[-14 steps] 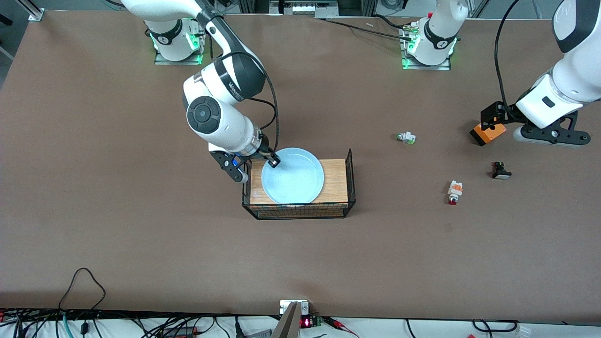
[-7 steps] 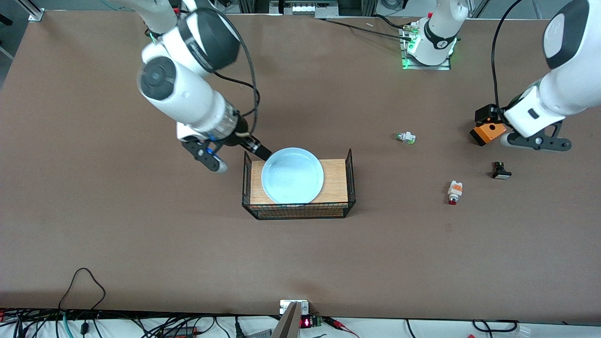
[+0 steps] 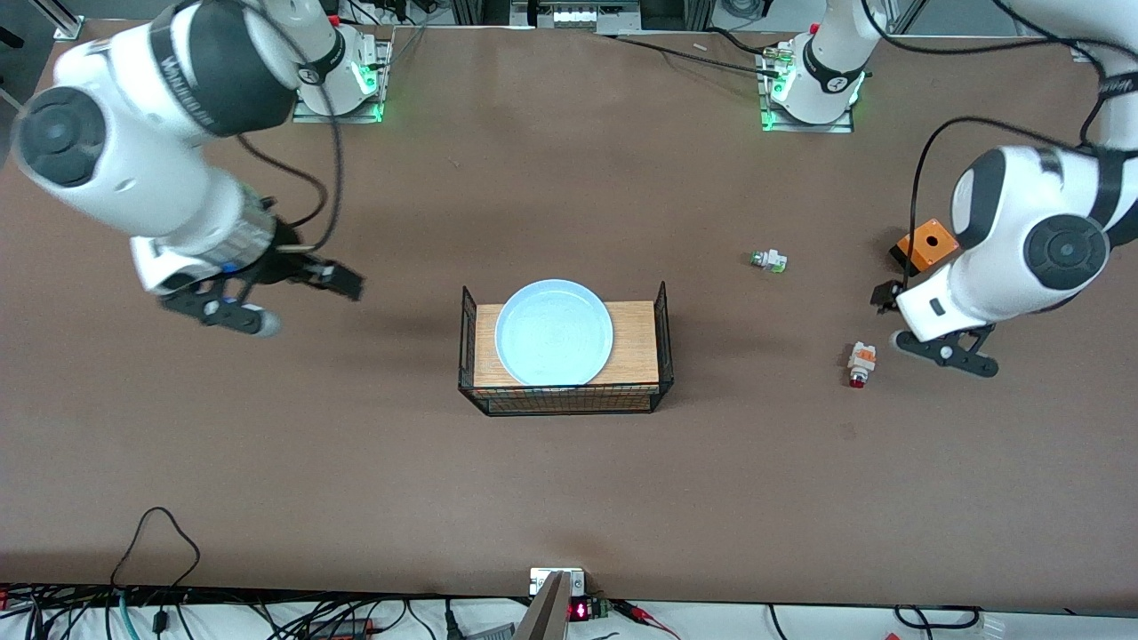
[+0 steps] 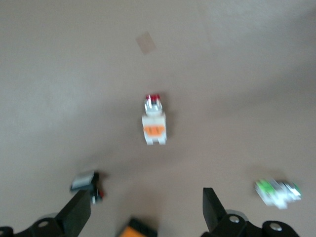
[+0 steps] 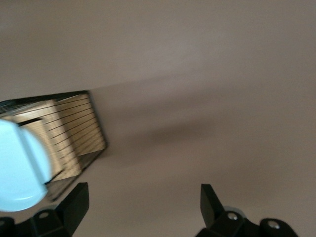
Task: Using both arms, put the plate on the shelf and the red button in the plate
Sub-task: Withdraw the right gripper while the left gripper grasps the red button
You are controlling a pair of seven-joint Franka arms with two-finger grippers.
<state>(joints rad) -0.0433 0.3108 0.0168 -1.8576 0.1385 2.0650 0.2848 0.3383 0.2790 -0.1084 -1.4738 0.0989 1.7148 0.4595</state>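
I see the plate (image 3: 554,332) seated in the wire basket (image 3: 662,342); my right gripper (image 3: 302,293) hangs apart over bare table, and my left gripper (image 4: 147,210), spread, hovers over the unpicked red button (image 3: 860,363).

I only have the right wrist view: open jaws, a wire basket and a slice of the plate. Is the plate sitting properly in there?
Observer: Yes. The plate lies flat on the wooden tray inside the basket, and the right gripper is off it, over bare table toward the right arm's end.
Operator: And the red button?
Observer: The red button lies on the table toward the left arm's end, nothing holding it.
Operator: Left arm?
Observer: The left gripper hovers close by the button, jaws open.
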